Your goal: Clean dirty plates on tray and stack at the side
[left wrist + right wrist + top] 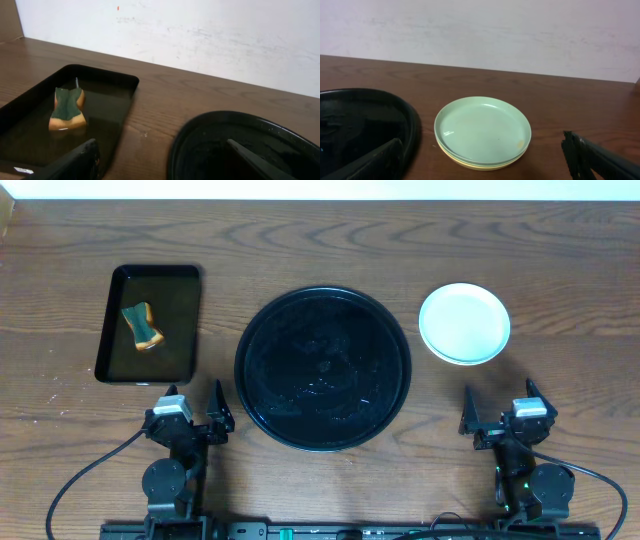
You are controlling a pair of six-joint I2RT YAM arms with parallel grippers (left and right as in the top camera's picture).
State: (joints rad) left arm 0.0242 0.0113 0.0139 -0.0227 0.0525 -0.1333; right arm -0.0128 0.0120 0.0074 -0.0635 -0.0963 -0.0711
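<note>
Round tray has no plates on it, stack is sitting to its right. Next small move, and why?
Probably none: I'd leave both arms parked. The tray holds no plates, the plates sit stacked on the table beside it, the sponge lies in the rectangular tray, and the left gripper and right gripper are both open and empty. The job looks done.

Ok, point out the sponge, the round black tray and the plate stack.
sponge [143, 326]: overhead view, middle of its top face.
round black tray [322, 370]: overhead view, bare centre of its floor.
plate stack [482, 129]: right wrist view, centre of the top mint plate.
</note>
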